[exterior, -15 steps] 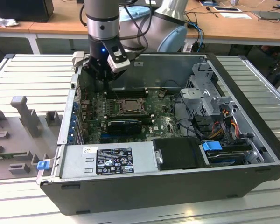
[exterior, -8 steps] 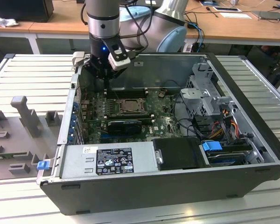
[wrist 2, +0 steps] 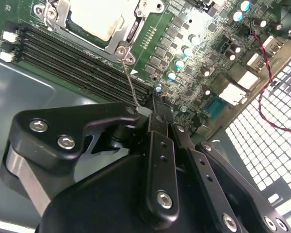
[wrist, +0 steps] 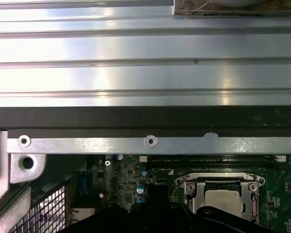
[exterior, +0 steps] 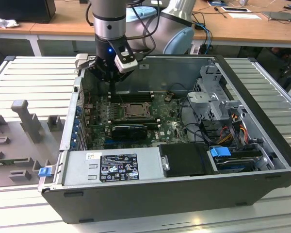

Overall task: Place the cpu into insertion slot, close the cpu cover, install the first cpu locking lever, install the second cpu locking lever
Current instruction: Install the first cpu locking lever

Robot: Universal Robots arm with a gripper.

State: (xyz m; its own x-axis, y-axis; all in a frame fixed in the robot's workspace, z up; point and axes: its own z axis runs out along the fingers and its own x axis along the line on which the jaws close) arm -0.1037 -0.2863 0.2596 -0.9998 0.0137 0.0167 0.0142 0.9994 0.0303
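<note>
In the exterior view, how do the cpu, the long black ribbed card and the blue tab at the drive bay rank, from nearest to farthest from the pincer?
1. The cpu, close beside the pincer.
2. The long black ribbed card, just beyond the cpu, toward the camera.
3. The blue tab, far off on the exterior view's right.

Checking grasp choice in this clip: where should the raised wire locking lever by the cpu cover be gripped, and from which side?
Likely its free top end, from above: the locking lever is a thin wire rising from a hinge at a corner of the cpu cover, and that end stands highest.
</note>
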